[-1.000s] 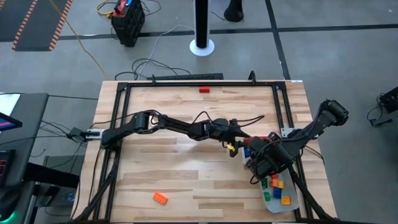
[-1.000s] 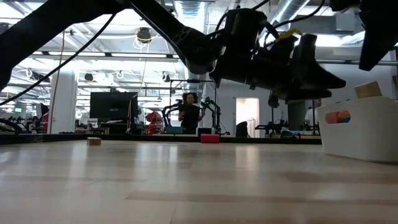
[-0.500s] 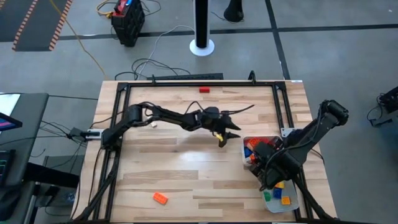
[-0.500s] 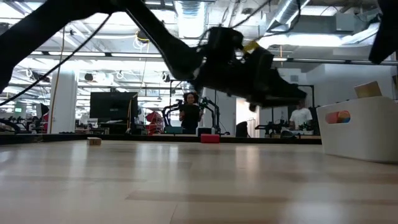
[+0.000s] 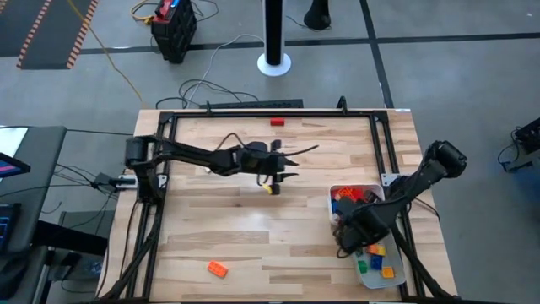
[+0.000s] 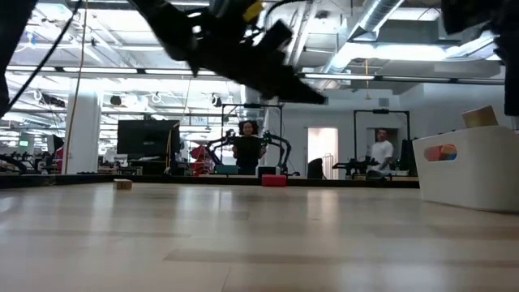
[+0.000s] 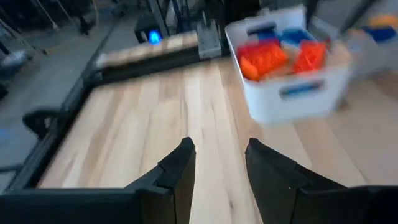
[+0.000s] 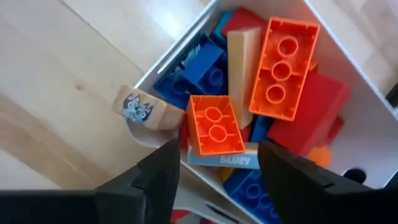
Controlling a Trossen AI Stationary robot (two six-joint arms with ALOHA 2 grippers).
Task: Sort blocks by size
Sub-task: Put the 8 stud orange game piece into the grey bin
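Judging most blocks (image 8: 277, 59) sorted into the trays (image 5: 341, 193), I held both empty grippers (image 7: 216, 163) (image 8: 214, 158) parted, with an orange brick (image 5: 218, 269) and a red brick (image 5: 278, 122) left.

We see a grey concrete floor (image 5: 439, 93) around the bench, crossed by dark seams, with a striped orange-and-black mat (image 5: 46, 34) at its far left corner. Beyond the bench's far edge stands a black pole on a round white base (image 5: 273, 62), and loose cables (image 5: 211, 84) trail toward a black crate (image 5: 174, 32). Across the hall we find bright ceiling lights (image 6: 122, 61), exposed ducts (image 6: 369, 20), a white column (image 6: 79, 134), a dark monitor (image 6: 147, 144) and two people (image 6: 246, 150) standing far off.
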